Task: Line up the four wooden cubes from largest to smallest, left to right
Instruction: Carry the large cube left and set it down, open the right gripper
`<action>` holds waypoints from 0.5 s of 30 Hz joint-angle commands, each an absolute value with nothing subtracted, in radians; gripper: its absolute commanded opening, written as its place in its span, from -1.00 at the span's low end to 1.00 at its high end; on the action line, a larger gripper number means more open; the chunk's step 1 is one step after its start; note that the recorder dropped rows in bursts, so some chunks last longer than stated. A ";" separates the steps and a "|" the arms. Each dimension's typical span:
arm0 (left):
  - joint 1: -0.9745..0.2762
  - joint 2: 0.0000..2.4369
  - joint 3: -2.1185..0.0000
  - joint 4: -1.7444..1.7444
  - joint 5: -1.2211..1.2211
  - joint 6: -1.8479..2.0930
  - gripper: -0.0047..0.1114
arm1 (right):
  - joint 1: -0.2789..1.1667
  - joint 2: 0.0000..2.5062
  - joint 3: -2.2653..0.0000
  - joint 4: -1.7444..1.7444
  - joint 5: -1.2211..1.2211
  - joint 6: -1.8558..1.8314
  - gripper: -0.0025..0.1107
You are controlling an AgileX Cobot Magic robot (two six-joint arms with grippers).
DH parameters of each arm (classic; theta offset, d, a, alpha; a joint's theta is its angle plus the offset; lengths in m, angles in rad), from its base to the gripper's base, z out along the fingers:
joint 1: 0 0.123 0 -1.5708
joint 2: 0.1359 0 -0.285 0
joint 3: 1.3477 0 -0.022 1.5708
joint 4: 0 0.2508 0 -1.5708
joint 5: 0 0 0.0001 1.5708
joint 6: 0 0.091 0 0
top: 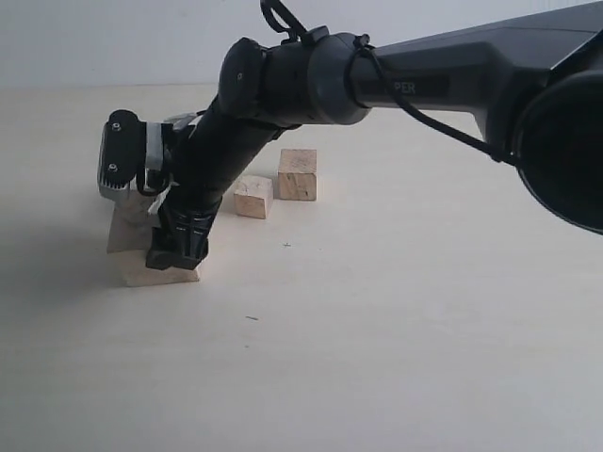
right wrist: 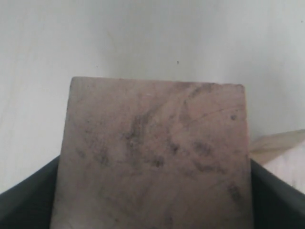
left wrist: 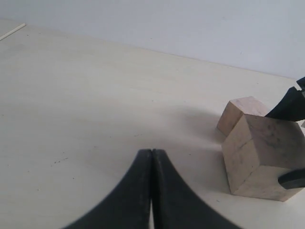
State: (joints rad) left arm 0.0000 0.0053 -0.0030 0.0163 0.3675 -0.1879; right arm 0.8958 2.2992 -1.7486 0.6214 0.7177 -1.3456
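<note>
Over at the left of the table point(top: 396, 330), the right gripper point(top: 176, 252) clamps the largest cube point(right wrist: 152, 157) between its fingers, low on the tabletop just beside a smaller cube point(left wrist: 243, 112), while the left gripper point(left wrist: 151, 157) sits pinched closed.

Low exterior view; wrist views share big cube point(left wrist: 259, 157)

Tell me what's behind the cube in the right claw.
Another wooden cube stands close behind the gripped cube; only its top and one side show. The gripped cube covers part of it, so whether they touch cannot be seen.
</note>
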 commanded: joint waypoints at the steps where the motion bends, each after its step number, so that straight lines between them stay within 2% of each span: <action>1: 0.002 0.000 0.000 0.013 0.358 -0.182 -0.92 | 0.861 2.299 -1.760 0.605 0.700 -1.334 -0.96; 13: 0.002 0.000 0.000 0.013 0.358 -0.182 -0.92 | 0.838 2.299 -1.760 0.601 0.767 -1.363 -0.95; 15: 0.002 0.000 0.000 0.013 0.358 -0.182 -0.92 | 0.838 2.299 -1.760 0.601 0.767 -1.363 -0.83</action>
